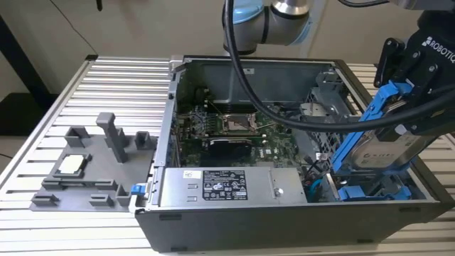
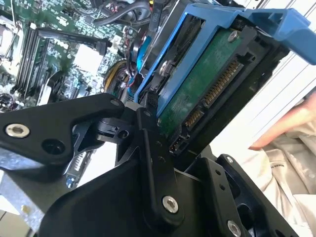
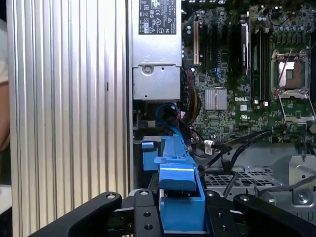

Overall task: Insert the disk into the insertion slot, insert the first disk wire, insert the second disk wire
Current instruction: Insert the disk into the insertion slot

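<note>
The gripper (image 1: pixel 411 104) is clamped tight on the disk (image 1: pixel 387 152), at 3 o'clock in the exterior view. In both wrist views its black fingers (image 2: pixel 148 143) squeeze the disk from two sides. The disk sits in its blue frame (image 1: pixel 363 125) and is tilted, with the top end leaning toward 1 o'clock and the low end toward 7 o'clock. The low end hangs right over the slot (image 1: pixel 373 189), which is in the case (image 1: pixel 284 226) corner at 4 o'clock. I cannot tell if the disk touches the slot. The second wrist view shows the disk's green underside and its gold plug pins. The grey power box (image 1: pixel 217 186) lies at 6 o'clock. The green board (image 1: pixel 235 128) is in the middle. A grey tray (image 1: pixel 92 170) rests on the ribbed table (image 1: pixel 121 80) at 9 o'clock, well apart from the gripper.
</note>
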Action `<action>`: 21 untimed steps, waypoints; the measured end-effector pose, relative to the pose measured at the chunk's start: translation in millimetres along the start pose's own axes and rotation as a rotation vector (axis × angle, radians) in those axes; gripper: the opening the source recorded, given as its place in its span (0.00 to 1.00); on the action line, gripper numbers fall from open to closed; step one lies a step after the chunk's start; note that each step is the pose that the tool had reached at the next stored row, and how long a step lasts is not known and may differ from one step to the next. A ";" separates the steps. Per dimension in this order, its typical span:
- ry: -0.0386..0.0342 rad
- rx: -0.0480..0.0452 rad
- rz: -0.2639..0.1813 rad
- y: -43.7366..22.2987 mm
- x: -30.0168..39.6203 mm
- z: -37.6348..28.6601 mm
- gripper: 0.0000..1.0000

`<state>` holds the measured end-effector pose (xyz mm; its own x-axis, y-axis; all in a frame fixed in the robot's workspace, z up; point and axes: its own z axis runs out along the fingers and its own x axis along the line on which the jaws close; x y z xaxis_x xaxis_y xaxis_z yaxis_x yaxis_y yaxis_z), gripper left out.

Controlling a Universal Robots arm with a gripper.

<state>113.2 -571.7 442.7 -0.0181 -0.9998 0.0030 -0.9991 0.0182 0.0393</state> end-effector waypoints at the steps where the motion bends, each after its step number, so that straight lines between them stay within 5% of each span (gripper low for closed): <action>1: -0.0001 0.0000 0.000 -0.4 0.1 0.7 0.33; 21: -0.0006 -0.0001 0.000 -8.0 1.2 18.0 0.33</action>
<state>120.5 -573.0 424.4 -0.0180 -0.9998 0.0024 -0.9991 0.0181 0.0393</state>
